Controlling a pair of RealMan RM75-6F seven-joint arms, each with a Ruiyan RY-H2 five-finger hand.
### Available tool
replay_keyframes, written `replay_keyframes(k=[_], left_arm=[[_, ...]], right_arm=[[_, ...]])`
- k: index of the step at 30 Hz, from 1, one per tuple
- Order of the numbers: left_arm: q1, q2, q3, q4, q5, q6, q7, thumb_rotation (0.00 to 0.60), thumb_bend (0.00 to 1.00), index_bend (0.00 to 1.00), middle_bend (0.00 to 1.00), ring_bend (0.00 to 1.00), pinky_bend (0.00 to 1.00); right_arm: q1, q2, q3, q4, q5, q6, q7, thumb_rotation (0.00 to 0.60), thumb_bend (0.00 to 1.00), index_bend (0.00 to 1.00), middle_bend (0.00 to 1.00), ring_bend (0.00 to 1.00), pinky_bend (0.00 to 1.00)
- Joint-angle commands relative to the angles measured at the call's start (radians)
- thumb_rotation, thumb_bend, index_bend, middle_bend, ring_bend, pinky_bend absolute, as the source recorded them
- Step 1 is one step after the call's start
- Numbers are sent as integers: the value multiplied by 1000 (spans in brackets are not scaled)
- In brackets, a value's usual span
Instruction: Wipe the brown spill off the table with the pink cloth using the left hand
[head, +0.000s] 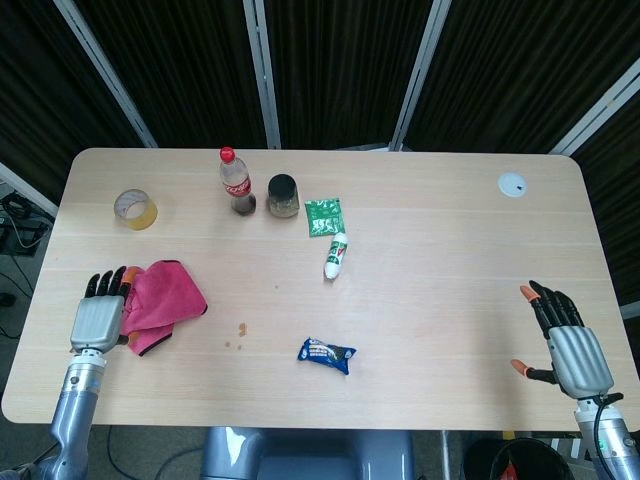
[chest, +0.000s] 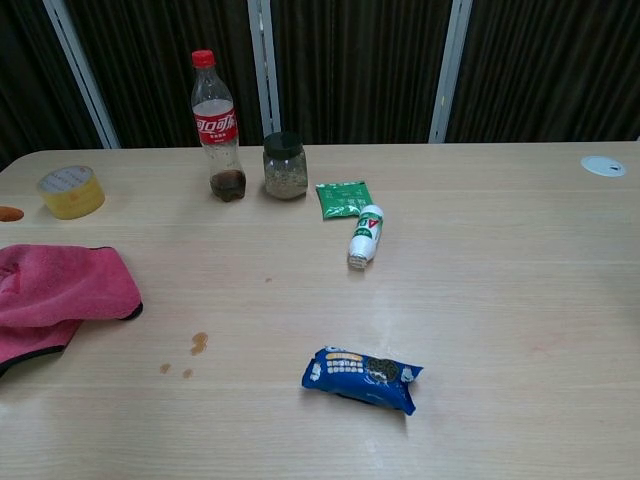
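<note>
The pink cloth (head: 160, 302) lies crumpled near the table's left edge and shows in the chest view too, pink cloth (chest: 55, 295). Brown spill drops (head: 241, 329) sit to its right, seen as spill drops (chest: 199, 343) from the chest. My left hand (head: 100, 315) hovers flat at the cloth's left edge, fingers apart, overlapping the cloth's edge and holding nothing; one orange fingertip (chest: 10, 213) pokes into the chest view. My right hand (head: 568, 345) stays open near the table's right front corner.
A cola bottle (head: 236, 182), a dark-lidded jar (head: 283, 196), a green packet (head: 323, 217) and a small white bottle (head: 336, 256) stand behind the spill. A blue snack pack (head: 327, 354) lies to its right. A yellow tape roll (head: 135, 209) sits at back left.
</note>
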Motion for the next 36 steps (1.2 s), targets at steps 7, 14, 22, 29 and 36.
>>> replay_keyframes(k=[7,14,22,29,36], left_arm=[[-48,-35,-46,81,-103,-74,1,600,0,0,0,0,0],[-72,-52,-40,114,-139,-112,9,600,0,0,0,0,0],[-66,-47,-13,75,-132,-99,-4,600,0,0,0,0,0],[-63,-38,-2,55,-133,-81,-1,600,0,0,0,0,0],[-64,-41,20,41,-115,-73,0,600,0,0,0,0,0]], right_arm=[[3,-3,2,1,6,-6,2,600,14,0,0,0,0],[5,-5,4,0,12,-11,-2,600,14,0,0,0,0],[4,-4,4,0,11,-7,-5,600,15,0,0,0,0],[3,-3,4,-1,12,-6,-8,600,14,0,0,0,0],[4,-4,5,-1,18,-10,-8,600,15,0,0,0,0]])
